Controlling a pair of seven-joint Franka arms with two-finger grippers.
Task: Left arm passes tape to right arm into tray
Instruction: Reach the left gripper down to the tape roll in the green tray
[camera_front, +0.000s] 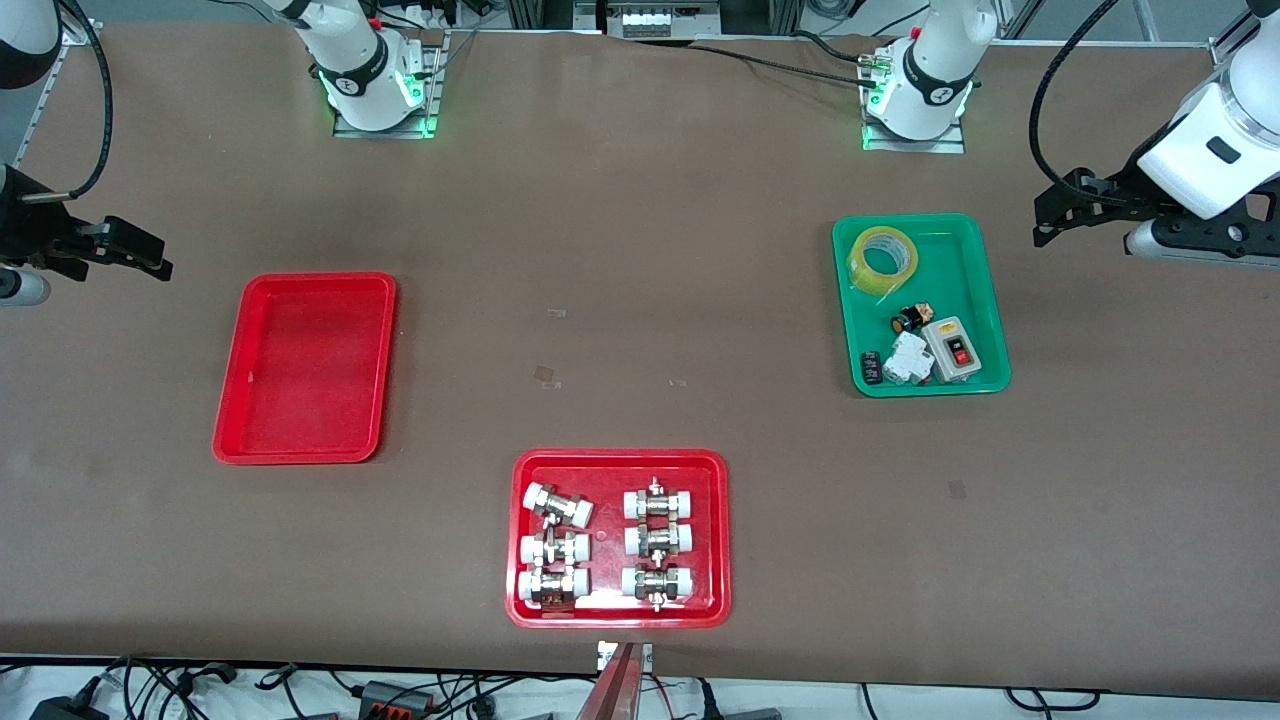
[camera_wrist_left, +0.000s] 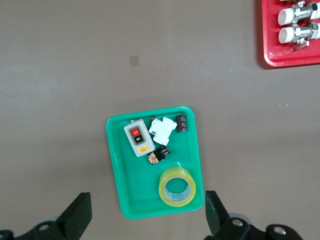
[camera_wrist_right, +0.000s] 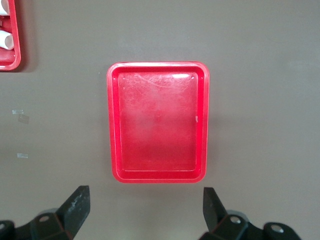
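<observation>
The tape (camera_front: 858, 268), a yellow translucent roll, lies flat in the green tray (camera_front: 950, 260), in the corner farthest from the front camera. In the left wrist view the tape (camera_wrist_left: 176, 171) sits in that green tray (camera_wrist_left: 135, 185) just off my fingertips. My left gripper (camera_front: 1045, 218) (camera_wrist_left: 147, 205) hangs open and empty in the air, over the table beside the green tray at the left arm's end. The plain red tray (camera_front: 305, 370) (camera_wrist_right: 157, 120) is bare. My right gripper (camera_front: 150, 255) (camera_wrist_right: 146, 195) hangs open and empty over the table beside it, at the right arm's end.
A second red tray (camera_front: 605, 510) with several metal-and-white pipe fittings stands near the front edge, mid-table. The green tray also holds a grey switch box (camera_front: 953, 350), a white part (camera_front: 908, 358) and a small black-orange part (camera_front: 908, 320).
</observation>
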